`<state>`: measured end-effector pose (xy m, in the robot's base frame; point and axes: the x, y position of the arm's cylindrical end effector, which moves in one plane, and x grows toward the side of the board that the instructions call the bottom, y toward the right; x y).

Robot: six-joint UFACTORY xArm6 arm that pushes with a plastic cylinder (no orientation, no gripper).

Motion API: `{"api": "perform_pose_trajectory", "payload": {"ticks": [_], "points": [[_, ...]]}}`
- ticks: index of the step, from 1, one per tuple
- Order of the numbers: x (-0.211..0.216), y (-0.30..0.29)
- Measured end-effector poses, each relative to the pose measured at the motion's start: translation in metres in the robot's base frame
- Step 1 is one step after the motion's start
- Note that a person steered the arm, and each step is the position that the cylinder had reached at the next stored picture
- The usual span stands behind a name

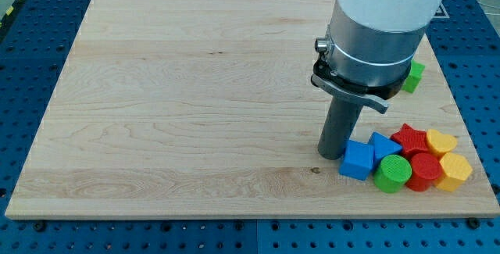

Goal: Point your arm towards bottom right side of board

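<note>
My tip (333, 155) rests on the wooden board (187, 90) toward the view's bottom right. It stands just left of a blue cube (357, 160), touching or nearly touching it. Packed to the right of the cube are a blue triangular block (385, 144), a green cylinder (392, 173), a red star (410, 138), a red cylinder (424, 169), a yellow heart (441, 141) and a yellow hexagon (455, 171). The arm's white and silver body (383, 19) rises above the rod.
A green block (413, 76) lies near the board's right edge, partly hidden behind the arm body. A blue perforated table (31, 43) surrounds the board.
</note>
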<state>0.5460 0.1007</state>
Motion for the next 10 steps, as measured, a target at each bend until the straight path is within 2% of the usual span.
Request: {"api": "perform_pose_trajectory", "payload": {"ticks": [1, 3, 4, 7, 10], "points": [[0.0, -0.001], [0.045, -0.037], [0.06, -0.025], [0.065, -0.008], [0.071, 0.044]]}}
